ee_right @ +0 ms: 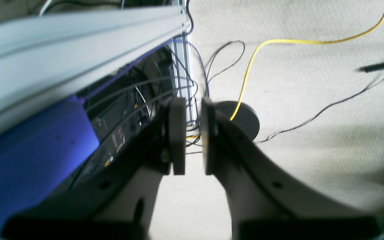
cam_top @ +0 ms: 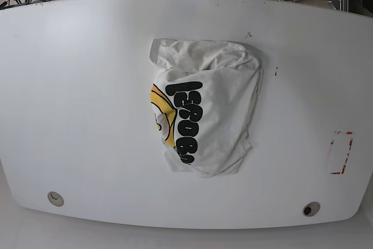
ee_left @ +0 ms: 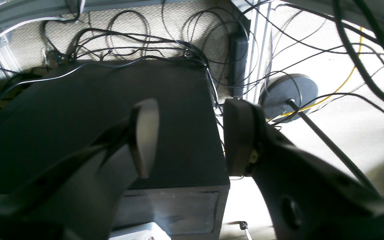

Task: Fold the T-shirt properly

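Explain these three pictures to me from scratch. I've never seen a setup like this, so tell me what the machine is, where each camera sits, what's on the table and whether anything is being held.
This is a robot with two arms, each ending in a pair of dark fingers for pinching.

The base view looks down on a large white rounded table. On it lies a wrinkled white cotton T-shirt with black bubble lettering and a yellow-orange graphic, roughly bunched, not neatly folded. Only the tips of the two grippers show in this view, at the top edge.

The other two pictures come from cameras mounted on the wrists, looking out along the fingers. Both point off the table, at carpet and cables. The left gripper has its fingers spread apart, above a black box-shaped cabinet. The right gripper has its fingers nearly together, with a thin yellow cable on the floor beyond.

Nothing is held by either arm.
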